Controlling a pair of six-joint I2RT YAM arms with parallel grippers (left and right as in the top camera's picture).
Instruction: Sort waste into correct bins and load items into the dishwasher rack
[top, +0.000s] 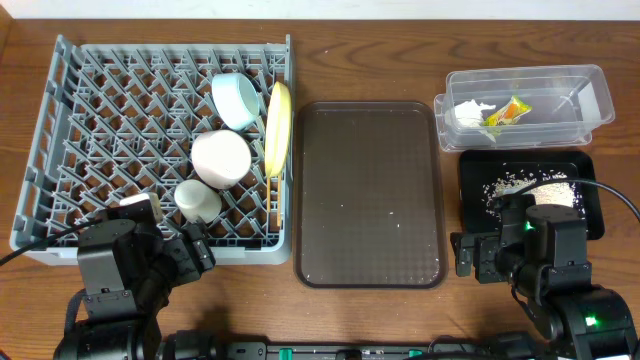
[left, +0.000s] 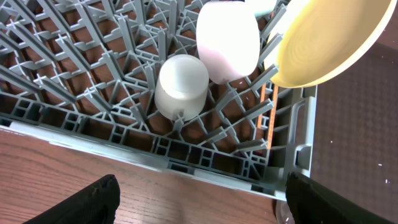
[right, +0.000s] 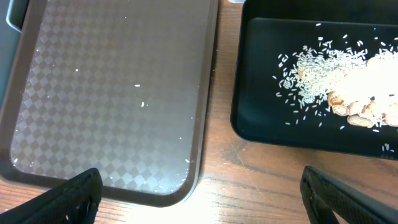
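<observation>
The grey dishwasher rack (top: 100, 150) holds the light blue bowl (top: 236, 99), the white bowl (top: 221, 158), the small white cup (top: 197, 200), the yellow plate (top: 279, 124) on edge and the chopsticks (top: 279, 205) at its right side. The clear tub (top: 590, 95) holds crumpled white paper (top: 472, 110) and the wrapper (top: 508, 112). The black tray (top: 478, 180) holds rice scraps (top: 530, 187). My left gripper (left: 199, 199) is open and empty over the front edge of the rack. My right gripper (right: 199, 196) is open and empty between the brown tray and black tray.
The brown serving tray (top: 368, 195) lies in the middle with a few rice grains on it. The rack's front wall (left: 186, 158) is just ahead of my left fingers. The cup (left: 180, 84), white bowl (left: 227, 40) and plate (left: 323, 40) show in the left wrist view.
</observation>
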